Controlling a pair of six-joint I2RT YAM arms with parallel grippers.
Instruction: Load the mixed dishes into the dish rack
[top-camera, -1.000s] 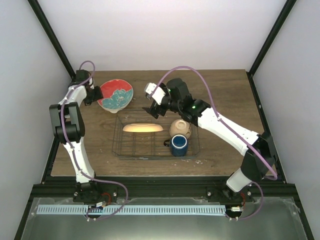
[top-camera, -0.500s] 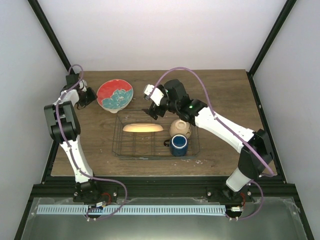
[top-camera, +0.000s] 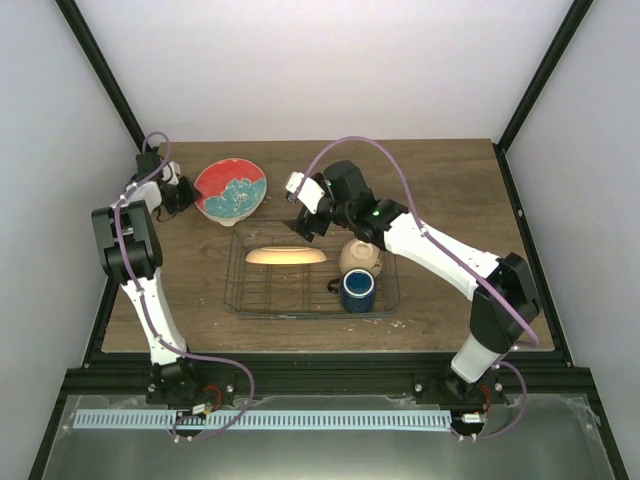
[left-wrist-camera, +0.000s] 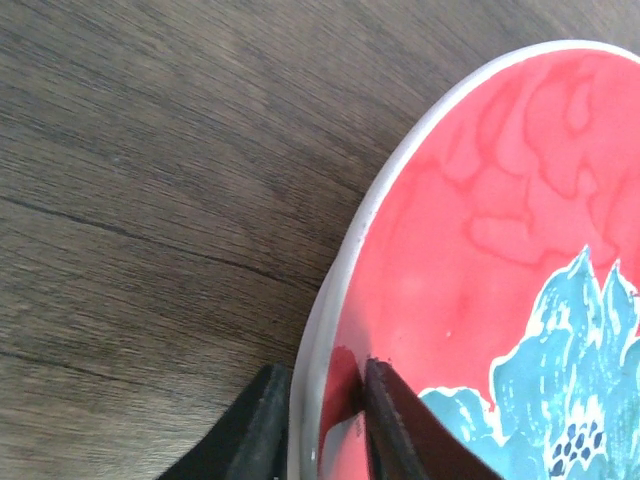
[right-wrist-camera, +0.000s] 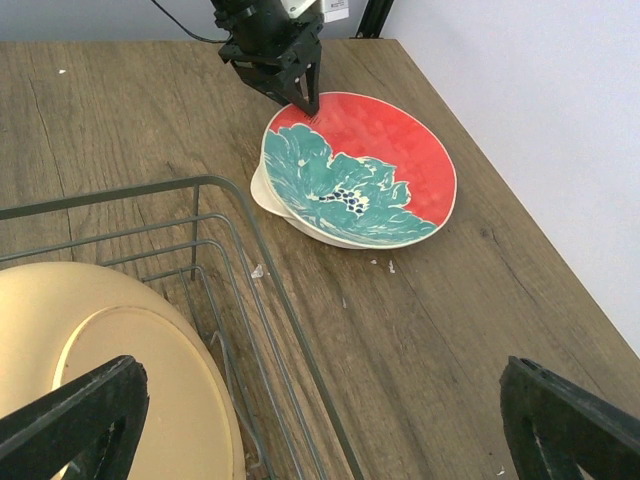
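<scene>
The red plate with the teal flower lies tilted on the table behind the dish rack. Its own pale underside shows below its rim. My left gripper is closing on the red plate's left rim, one finger under it and one on its face. The rack holds the orange-yellow plate, the cream bowl and the dark blue mug. My right gripper hangs open over the rack's back edge, holding nothing.
Black frame posts run along both sides of the table, and the left arm is close to the left one. Small white crumbs lie on the wood between the rack and the red plate.
The left gripper's fingers are closing onto the red plate's rim after the arm drew back to the left. The right arm has shifted slightly left, still open.
</scene>
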